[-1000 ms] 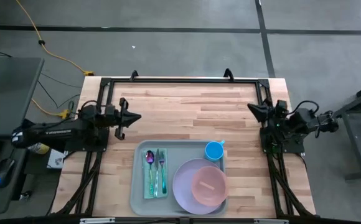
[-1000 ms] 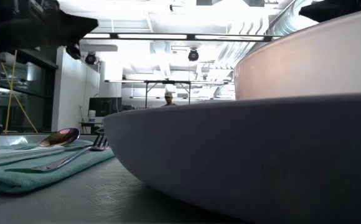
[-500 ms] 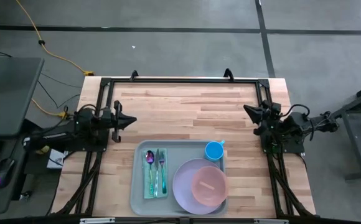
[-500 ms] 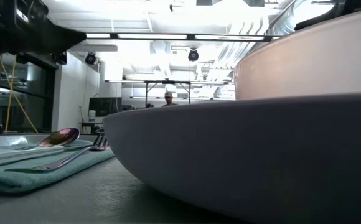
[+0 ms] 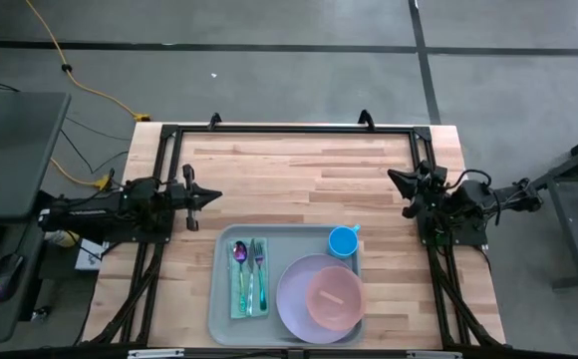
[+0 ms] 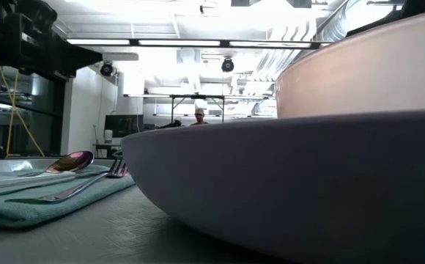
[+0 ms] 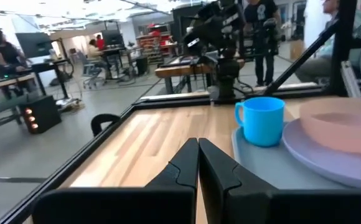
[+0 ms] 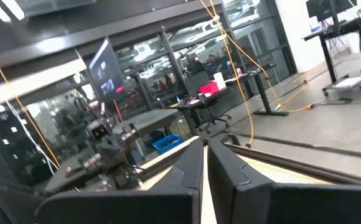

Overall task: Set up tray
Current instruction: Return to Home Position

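The grey-blue tray [image 5: 224, 299] lies at the table's near edge. It carries a teal cloth [image 5: 237, 294] with a spoon [image 5: 239, 255] and a fork [image 5: 258, 261] on it. A lavender plate [image 5: 294, 289] holds a pink bowl [image 5: 335, 297], and a blue cup [image 5: 343, 240] stands upright in the tray's far right corner. My left gripper [image 5: 212, 197] hovers shut at the table's left side, beyond the tray's far left corner, pointing level across the table. My right gripper [image 5: 394, 179] is shut at the right side, away from the tray.
Bare wood covers the far half of the table [image 5: 299, 170], inside a black frame [image 5: 289, 128]. Beyond the table are desks, cables and people in the room [image 7: 6, 46]. The low view is filled by the plate [image 6: 286, 183] and the bowl [image 6: 374, 73].
My left arm has come down a little, and its gripper has shifted a little toward the near edge. My right gripper has edged slightly toward the table's middle. Nothing on the tray has moved.
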Available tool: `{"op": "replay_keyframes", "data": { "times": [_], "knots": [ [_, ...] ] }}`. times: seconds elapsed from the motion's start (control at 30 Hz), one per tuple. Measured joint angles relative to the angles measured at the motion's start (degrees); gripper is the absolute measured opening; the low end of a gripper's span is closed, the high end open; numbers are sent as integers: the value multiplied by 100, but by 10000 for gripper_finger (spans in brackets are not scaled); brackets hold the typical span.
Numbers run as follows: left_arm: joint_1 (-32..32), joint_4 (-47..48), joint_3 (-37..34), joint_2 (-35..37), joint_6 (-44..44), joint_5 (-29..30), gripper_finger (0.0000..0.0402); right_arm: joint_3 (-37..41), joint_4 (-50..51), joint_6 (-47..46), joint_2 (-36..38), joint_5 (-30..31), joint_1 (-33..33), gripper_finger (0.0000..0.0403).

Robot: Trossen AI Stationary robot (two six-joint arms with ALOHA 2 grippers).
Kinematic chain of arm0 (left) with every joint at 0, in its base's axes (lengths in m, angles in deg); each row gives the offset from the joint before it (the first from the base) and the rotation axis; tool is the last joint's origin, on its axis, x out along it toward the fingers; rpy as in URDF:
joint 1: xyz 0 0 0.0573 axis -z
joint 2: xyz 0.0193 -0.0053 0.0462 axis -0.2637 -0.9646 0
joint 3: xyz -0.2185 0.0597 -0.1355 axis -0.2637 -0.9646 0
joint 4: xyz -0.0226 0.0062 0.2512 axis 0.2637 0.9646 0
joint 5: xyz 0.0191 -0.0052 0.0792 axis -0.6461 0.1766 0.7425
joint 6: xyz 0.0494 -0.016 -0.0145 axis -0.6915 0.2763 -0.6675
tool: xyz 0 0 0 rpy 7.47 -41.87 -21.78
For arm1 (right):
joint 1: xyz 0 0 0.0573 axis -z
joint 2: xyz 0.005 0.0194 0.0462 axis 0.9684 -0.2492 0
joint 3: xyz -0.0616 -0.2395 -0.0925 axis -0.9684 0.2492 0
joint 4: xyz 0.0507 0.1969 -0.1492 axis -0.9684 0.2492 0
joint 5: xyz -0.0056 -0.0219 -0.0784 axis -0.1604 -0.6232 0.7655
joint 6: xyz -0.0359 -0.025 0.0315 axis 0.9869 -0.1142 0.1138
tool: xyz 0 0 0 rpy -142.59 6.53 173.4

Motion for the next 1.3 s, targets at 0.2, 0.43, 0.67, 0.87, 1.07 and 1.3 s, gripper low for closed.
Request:
{"op": "replay_keyframes", "data": {
  "times": [0.2, 0.43, 0.67, 0.87, 1.07, 1.3],
  "knots": [
    [-2, -35, 2, 2, -222, 224, 44, -2, 410, 1045, 2, -468, 2, 0],
    [-4, -10, 2, 2, -2242, 122, 44, -2, 1386, 1695, 1, -934, 0, 0],
    [-4, 458, 4, 2, -3590, -311, 44, -2, 2241, 1889, 0, -2197, 2, 0],
    [-4, 766, 4, 0, -4173, -315, 44, -2, 2368, 2398, 0, -2747, 0, 0],
    [-4, 854, 4, 0, -4325, -313, 44, -2, 2305, 2060, 2, -2646, 0, 0],
    [-4, 846, 4, 0, -4325, -313, 44, -2, 2305, 1775, 2, -2645, 0, 0]
  ]
}}
